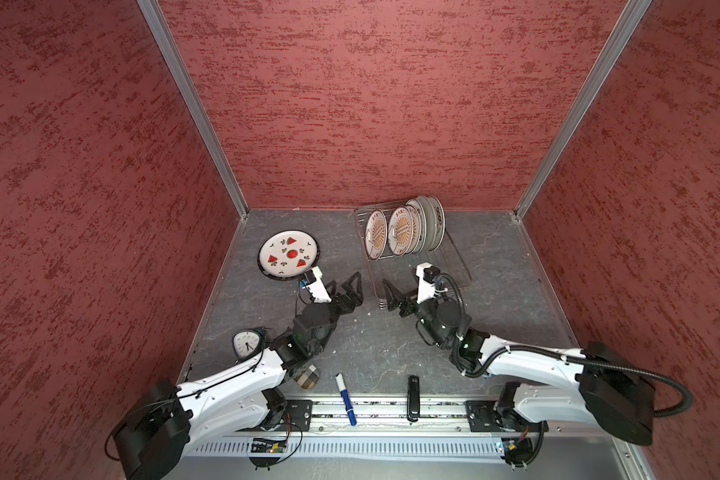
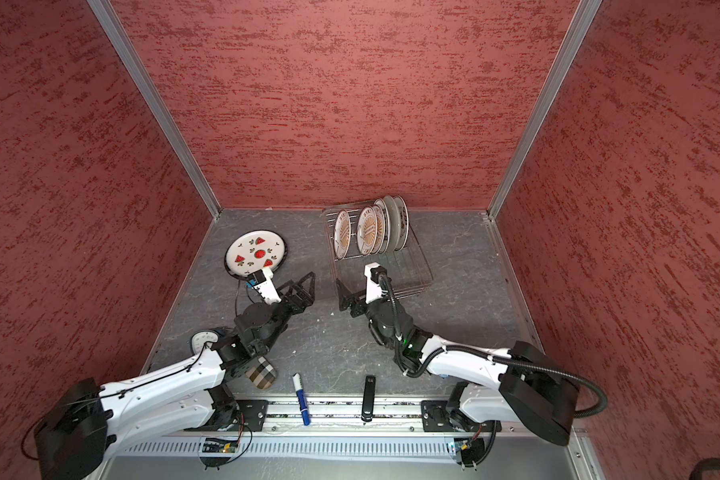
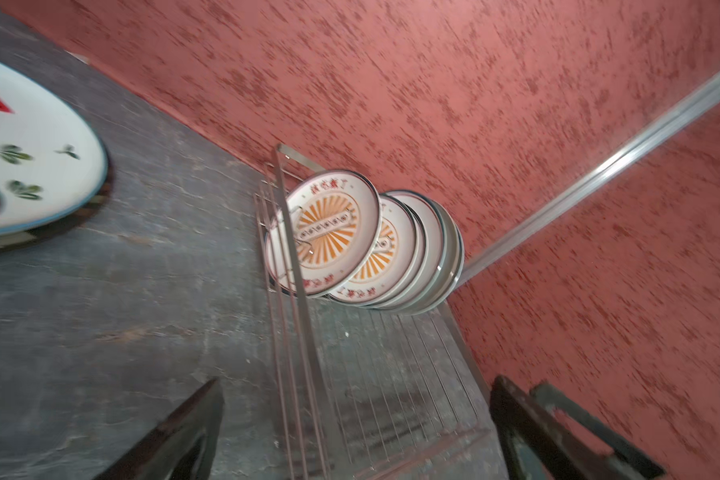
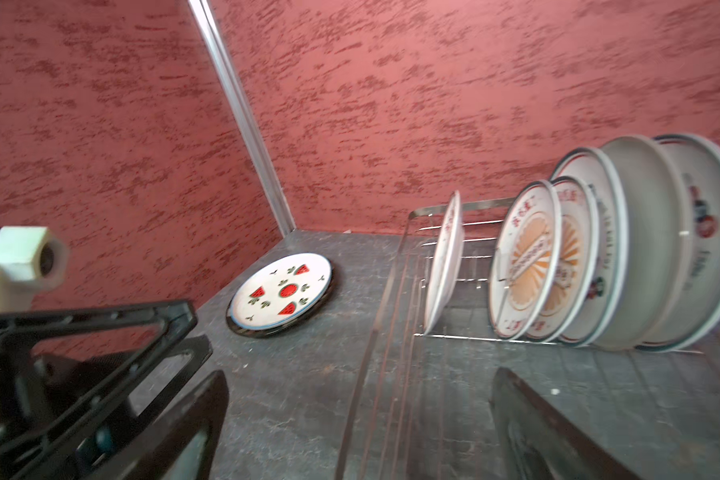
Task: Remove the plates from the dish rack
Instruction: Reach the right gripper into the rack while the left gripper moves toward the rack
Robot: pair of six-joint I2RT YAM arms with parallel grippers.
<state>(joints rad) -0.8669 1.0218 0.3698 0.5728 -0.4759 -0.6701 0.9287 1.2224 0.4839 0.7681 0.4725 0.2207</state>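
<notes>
- Soft, even light is falling from above in both top views; the dish rack point(image 1: 454, 266) is casting almost no shadow.
- The wall point(image 1: 371, 124) behind the dish rack is looking paler toward its top.
- In both wrist views motion blur is smearing the dish rack's wires and the plates point(image 4: 528, 257) in it.
- In the right wrist view its near rail is curving.

Upright plates point(image 4: 524, 257) in dish rack point(image 4: 483, 203)

Watermelon plate point(image 1: 288, 253): white, red slices, green sprigs, dark rim; racked plates point(image 1: 402, 230): white, orange sunburst centres, red lettering, dark rims; grey plate point(image 4: 641, 249): plain grey; dish rack point(image 1: 449, 266): silver wire; table point(image 1: 391, 345): dark grey, veined; walls point(image 1: 350, 104): mottled red.
</notes>
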